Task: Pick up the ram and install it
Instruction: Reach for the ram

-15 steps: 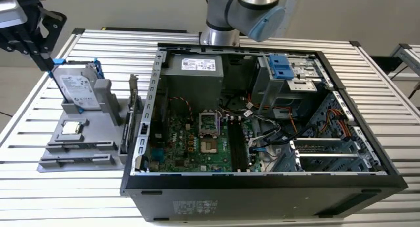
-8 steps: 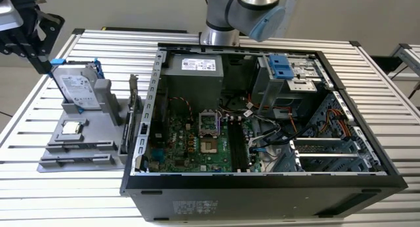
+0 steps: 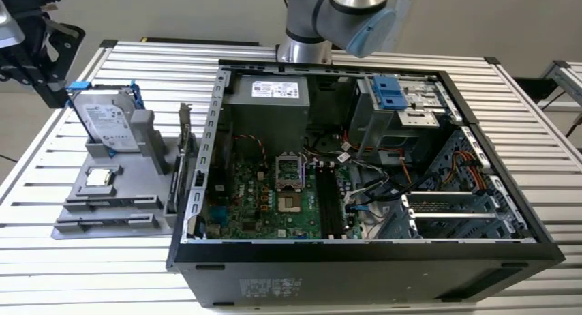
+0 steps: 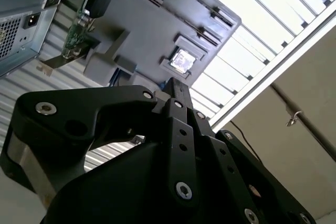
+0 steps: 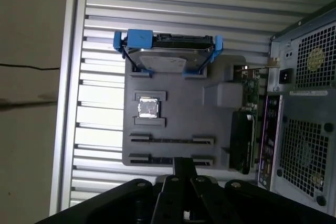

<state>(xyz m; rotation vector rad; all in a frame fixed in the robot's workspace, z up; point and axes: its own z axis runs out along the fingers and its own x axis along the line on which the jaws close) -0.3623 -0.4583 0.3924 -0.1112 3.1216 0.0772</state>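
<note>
The ram (image 5: pixel 171 140) is a thin dark strip standing on edge in a slot of the grey holder (image 5: pixel 178 90), past the small square processor chip (image 5: pixel 148 107). A second slot beside it is partly covered by my gripper (image 5: pixel 184 164). In both wrist views the gripper (image 4: pixel 173 84) hangs above the holder's edge, fingers together and nothing between them. In the exterior view the holder (image 3: pixel 91 192) sits at the left of the open computer case (image 3: pixel 364 250), the ram (image 3: pixel 114 204) lies near its front, and the black gripper assembly (image 3: pixel 37 56) is up at the far left.
A silver hard drive in a blue frame (image 3: pixel 108 121) stands at the holder's back. An expansion card (image 3: pixel 187 141) stands between holder and case. The motherboard's black memory slots (image 3: pixel 329 199) lie inside the case, among cables and a drive cage (image 3: pixel 400 100). The slatted table edge is close by.
</note>
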